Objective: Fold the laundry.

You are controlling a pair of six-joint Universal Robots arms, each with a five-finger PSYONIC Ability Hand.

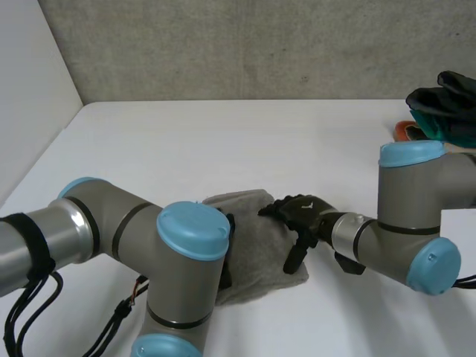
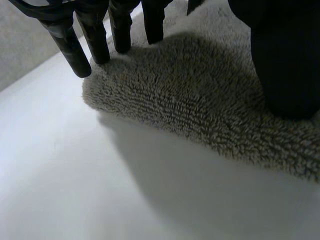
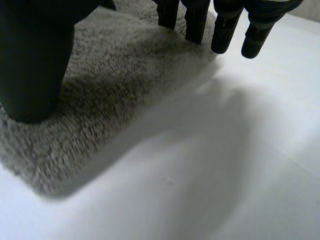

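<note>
Grey towel (image 1: pixel 260 242) lies folded under both hands. Left hand (image 2: pixel 95 40): fingers (image 2: pixel 70 47) straight and spread, tips at the towel's rounded edge, thumb (image 2: pixel 285 60) planted on the pile, nothing gripped. Right hand (image 1: pixel 301 217): fingers (image 3: pixel 195 20) straight, two tips on the towel's edge, two past it over bare table (image 1: pixel 223 141); thumb (image 3: pixel 35 65) rests on the cloth. Open white surface runs beyond both sets of fingertips. Head view adds a dark heap of cloth (image 1: pixel 446 108) well apart from the hands, beyond the right arm (image 1: pixel 413 186).
</note>
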